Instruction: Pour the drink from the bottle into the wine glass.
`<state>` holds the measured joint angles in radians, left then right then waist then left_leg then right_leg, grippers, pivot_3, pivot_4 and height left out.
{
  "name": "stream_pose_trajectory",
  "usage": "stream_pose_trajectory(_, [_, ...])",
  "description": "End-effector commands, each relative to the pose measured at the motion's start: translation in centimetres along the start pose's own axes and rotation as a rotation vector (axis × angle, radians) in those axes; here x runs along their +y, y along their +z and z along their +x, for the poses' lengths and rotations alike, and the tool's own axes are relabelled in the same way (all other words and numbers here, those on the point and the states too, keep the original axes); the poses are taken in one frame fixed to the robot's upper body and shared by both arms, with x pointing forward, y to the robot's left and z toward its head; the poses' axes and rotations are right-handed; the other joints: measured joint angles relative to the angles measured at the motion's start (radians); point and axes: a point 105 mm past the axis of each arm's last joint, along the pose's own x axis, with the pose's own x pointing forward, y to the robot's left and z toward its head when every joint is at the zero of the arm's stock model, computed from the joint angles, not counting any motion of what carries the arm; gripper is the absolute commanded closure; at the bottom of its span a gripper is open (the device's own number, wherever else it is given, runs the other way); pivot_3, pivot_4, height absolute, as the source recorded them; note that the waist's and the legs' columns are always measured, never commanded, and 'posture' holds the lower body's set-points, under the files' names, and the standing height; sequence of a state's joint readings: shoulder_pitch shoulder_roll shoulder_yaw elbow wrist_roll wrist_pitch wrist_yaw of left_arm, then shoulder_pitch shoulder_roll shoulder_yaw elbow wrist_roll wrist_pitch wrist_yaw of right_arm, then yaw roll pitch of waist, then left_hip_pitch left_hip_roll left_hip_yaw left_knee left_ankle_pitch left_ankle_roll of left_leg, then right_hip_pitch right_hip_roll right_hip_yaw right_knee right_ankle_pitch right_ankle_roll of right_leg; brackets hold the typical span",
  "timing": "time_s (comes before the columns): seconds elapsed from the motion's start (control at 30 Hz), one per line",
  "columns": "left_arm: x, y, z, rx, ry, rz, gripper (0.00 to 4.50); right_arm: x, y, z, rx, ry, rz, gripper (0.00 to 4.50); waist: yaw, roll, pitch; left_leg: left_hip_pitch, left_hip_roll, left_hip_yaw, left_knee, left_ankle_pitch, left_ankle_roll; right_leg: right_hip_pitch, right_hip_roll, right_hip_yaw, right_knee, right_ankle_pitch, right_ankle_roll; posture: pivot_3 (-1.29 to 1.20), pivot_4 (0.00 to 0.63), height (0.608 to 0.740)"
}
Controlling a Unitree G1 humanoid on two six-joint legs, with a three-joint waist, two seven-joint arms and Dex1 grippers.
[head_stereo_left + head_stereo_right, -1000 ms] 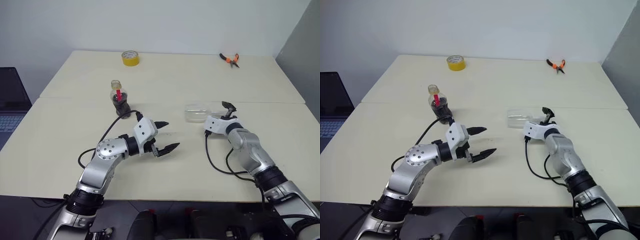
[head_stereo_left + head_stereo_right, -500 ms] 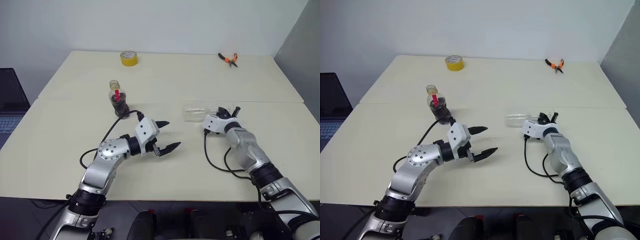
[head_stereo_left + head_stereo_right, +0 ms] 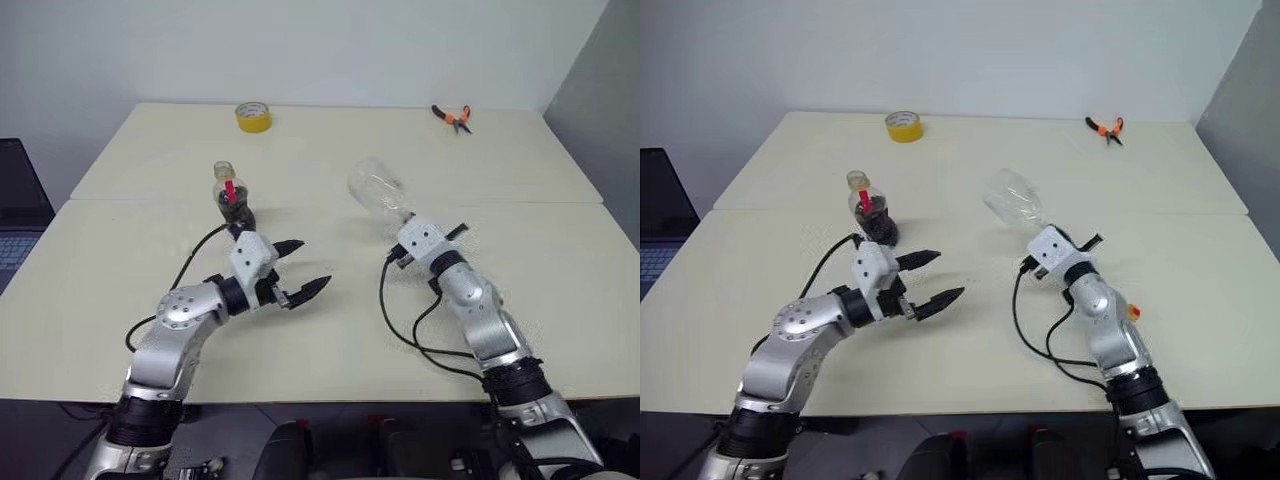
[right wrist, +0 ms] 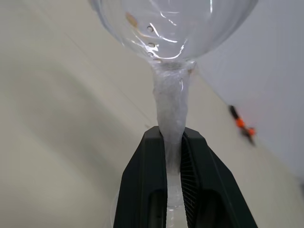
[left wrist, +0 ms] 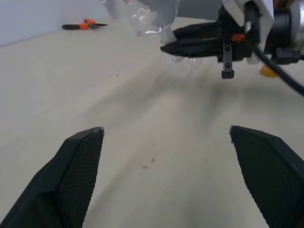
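Bottle [image 3: 232, 196], the small squat clear plastic one w/ red label strip and dark brown-red drink [image 3: 237, 211] low in its body, stands upright on the cream bench [image 3: 330, 330], just beyond the left gripper [image 3: 300, 269]. Left fingers are spread wide w/ nothing between them, pointing level toward the bench middle, so the bottle sits behind and to the outer side of the tips, not between them. Left arm is clearly nearer it.

Right gripper [image 4: 172, 142] is pinched tight on the thin stem of the clear stemmed wine glass [image 3: 373, 187], bowl tilted up and toward the bottle side, foot end toward the wrist, off the bench.

Room-wise: lots of bare bench between the arms imo. Yellow tape roll [image 3: 252, 116] and orange-handled pliers [image 3: 453, 116] are well apart at the far edge.
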<state>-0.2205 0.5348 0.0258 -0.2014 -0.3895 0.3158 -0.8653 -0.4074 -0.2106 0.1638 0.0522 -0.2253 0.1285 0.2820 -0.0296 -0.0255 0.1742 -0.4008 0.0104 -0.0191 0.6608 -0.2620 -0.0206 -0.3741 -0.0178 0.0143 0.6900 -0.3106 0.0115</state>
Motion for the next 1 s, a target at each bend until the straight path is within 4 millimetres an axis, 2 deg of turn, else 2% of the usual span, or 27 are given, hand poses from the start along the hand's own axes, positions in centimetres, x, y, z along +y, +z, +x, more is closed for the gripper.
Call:
stream_pose_trajectory(0.03, [0.1, 2.1, -1.5, -0.046, -0.043, 0.009, 0.0, 0.8, 2.8, -0.1, -0.175, 0.072, 0.179, 4.36, 0.0, 0.0, 0.0, 0.0, 0.0, 0.0, 0.0, 0.0, 0.0, 0.0, 0.0, 0.0, 0.0, 0.0, 0.0, 0.0, 0.15, 0.74])
stream_pose_trajectory(0.17, [0.0, 2.6, -3.7, 0.006, -0.1, -0.034, 0.0, 4.5, 3.1, 1.6, -0.265, 0.194, 0.39, 4.36, -0.004, 0.0, 0.001, 0.001, 0.0, -0.001, 0.0, 0.0, 0.0, 0.0, 0.0, 0.0, 0.0, 0.0, 0.0, 0.0, 0.15, 0.74])
stream_pose_trajectory(0.37, [-0.4, 3.6, -4.3, 0.0, -0.107, -0.041, 0.0, 6.2, 2.0, 3.0, -0.275, 0.238, 0.442, 4.36, 0.002, 0.001, 0.001, 0.001, -0.001, 0.0, 0.0, 0.0, 0.0, 0.0, -0.001, 0.0, 0.0, 0.0, -0.001, 0.0, 0.15, 0.74])
stream_pose_trajectory(0.43, [-0.4, 3.9, -4.2, -0.008, -0.098, -0.035, 0.0, 6.4, 1.5, 3.2, -0.273, 0.239, 0.416, 4.36, 0.001, 0.001, 0.001, 0.001, -0.001, 0.0, 0.001, 0.0, 0.0, 0.001, -0.001, 0.0, 0.001, 0.0, -0.001, 0.0, 0.15, 0.74])
stream_pose_trajectory(0.53, [-0.9, 4.2, -3.8, -0.018, -0.11, -0.031, 0.0, 5.4, 0.4, 3.4, -0.26, 0.204, 0.386, 4.36, -0.001, 0.001, 0.001, 0.001, 0.0, 0.0, 0.0, 0.0, 0.0, 0.0, 0.0, 0.0, 0.001, -0.001, -0.001, 0.0, 0.15, 0.74])
stream_pose_trajectory(0.73, [-1.3, 4.1, -3.3, -0.019, -0.12, -0.029, 0.0, 4.6, -1.1, 2.7, -0.247, 0.207, 0.352, 4.36, 0.0, 0.001, 0.001, 0.001, 0.0, 0.0, 0.0, 0.0, 0.0, 0.0, 0.0, 0.0, 0.001, -0.001, -0.001, 0.0, 0.15, 0.74])
stream_pose_trajectory(1.0, [-1.5, 3.8, -3.0, -0.015, -0.137, -0.029, 0.0, 4.5, -0.1, 3.7, -0.271, 0.196, 0.371, 4.36, -0.002, 0.001, 0.001, 0.002, 0.0, 0.0, 0.0, 0.0, 0.0, 0.0, 0.0, 0.0, 0.002, -0.001, -0.001, 0.0, 0.15, 0.74])
